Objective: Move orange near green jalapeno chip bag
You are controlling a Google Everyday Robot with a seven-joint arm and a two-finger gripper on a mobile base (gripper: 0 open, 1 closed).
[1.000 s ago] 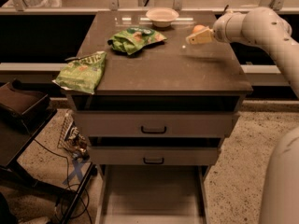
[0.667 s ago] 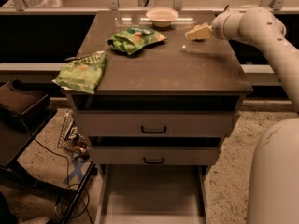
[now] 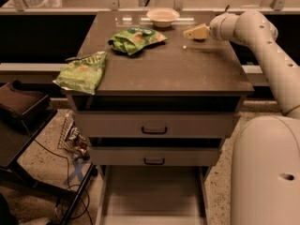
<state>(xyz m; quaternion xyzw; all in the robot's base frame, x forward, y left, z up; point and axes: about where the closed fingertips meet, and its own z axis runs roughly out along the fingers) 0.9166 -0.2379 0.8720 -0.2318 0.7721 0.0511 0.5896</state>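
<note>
Gripper (image 3: 196,32), open or closed we cannot tell, hangs right of the bowl (image 3: 162,18); no orange shows, and the nearer green bag (image 3: 136,40) lies leftward in view.

Vantage: one camera, above and in front of the cabinet, facing down and forward onto the tabletop (image 3: 187,69).
Nearness: middling; the whole tabletop, two closed drawers (image 3: 154,124) and the floor fit.
Right edge: arm (image 3: 272,50) close by.
Reach: gripper (image 3: 195,32) over the tabletop's far right part.

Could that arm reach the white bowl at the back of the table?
Probably yes: the end effector hangs over the tabletop just right of the white bowl, with nothing between them.
</note>
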